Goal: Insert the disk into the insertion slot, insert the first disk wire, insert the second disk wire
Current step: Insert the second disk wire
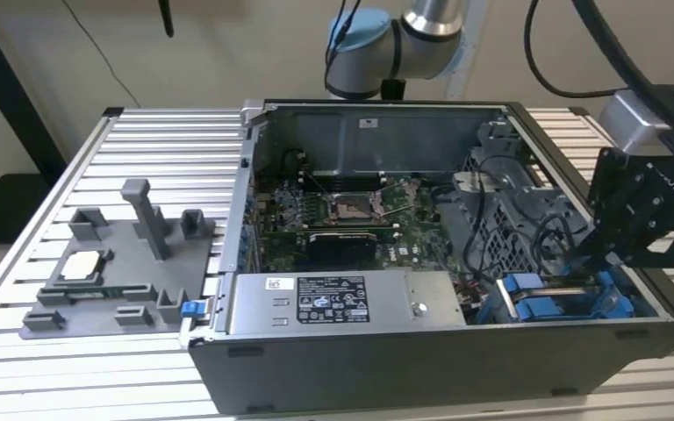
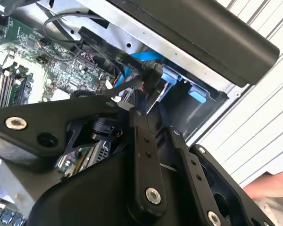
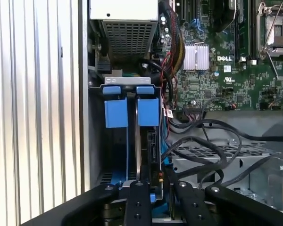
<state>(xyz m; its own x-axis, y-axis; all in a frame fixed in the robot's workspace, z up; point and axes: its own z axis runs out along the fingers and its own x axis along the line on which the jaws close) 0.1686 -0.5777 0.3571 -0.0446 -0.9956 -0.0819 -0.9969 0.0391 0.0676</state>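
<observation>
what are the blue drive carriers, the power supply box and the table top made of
The blue drive carriers look like moulded plastic: even bright colour, soft sheen. The power supply box looks like bare sheet metal: dull silver, folded edges, perforated vent. The table top seems ribbed metal, perhaps aluminium: pale grey with a satin shine.

You have one open black computer case, one silver ribbed metal table, one grey robot arm and one black gripper. In the case you can count one green circuit board, one shiny silver power box and two bright blue plastic carrier fronts. You also have one grey plastic holder block and one flat silver square chip.
</observation>
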